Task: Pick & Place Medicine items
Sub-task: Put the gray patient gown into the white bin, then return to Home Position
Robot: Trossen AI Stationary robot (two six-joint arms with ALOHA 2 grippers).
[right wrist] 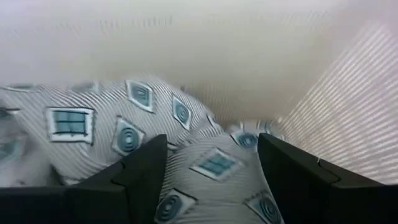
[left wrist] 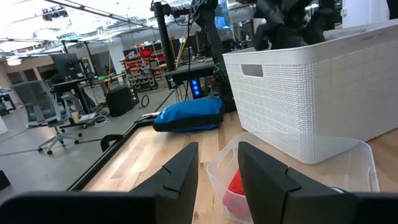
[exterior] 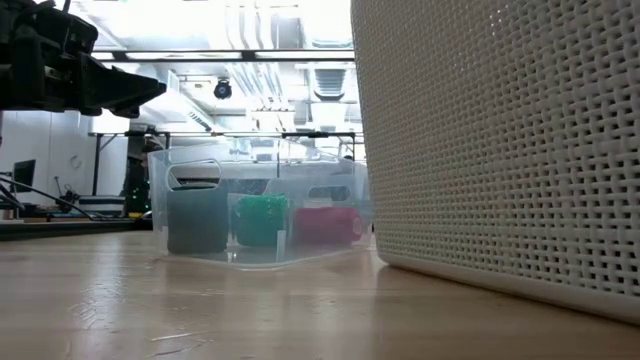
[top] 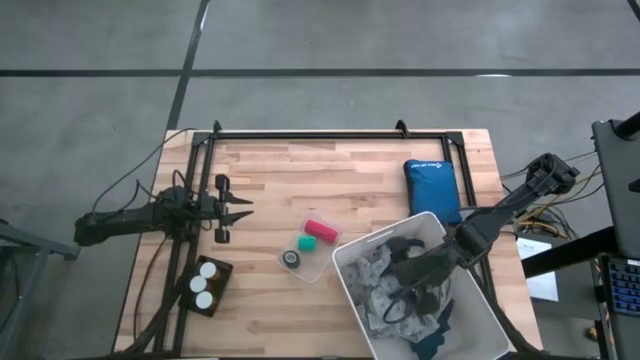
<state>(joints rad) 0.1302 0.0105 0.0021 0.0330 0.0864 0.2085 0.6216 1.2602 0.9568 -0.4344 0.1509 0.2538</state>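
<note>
Three white round caps of the medicine items show in a dark holder near the table's front left corner, standing upright side by side. My left gripper hovers level at the table's left side, behind the holder, open with nothing between its fingers. My right gripper reaches slanting down into the white basket at the front right, open, over grey patterned cloth. The bottles' orange bodies are hidden from above. My right gripper's fingers stand on either side of a bulge of the grey patterned cloth in the basket, coming slanting down from the table's right. I cannot tell whether they touch it.
A clear plastic tub with a pink, a green and a dark roll sits mid-table, between the left gripper and the basket. A blue pouch lies behind the basket at the far right. A black frame runs along the far edge.
</note>
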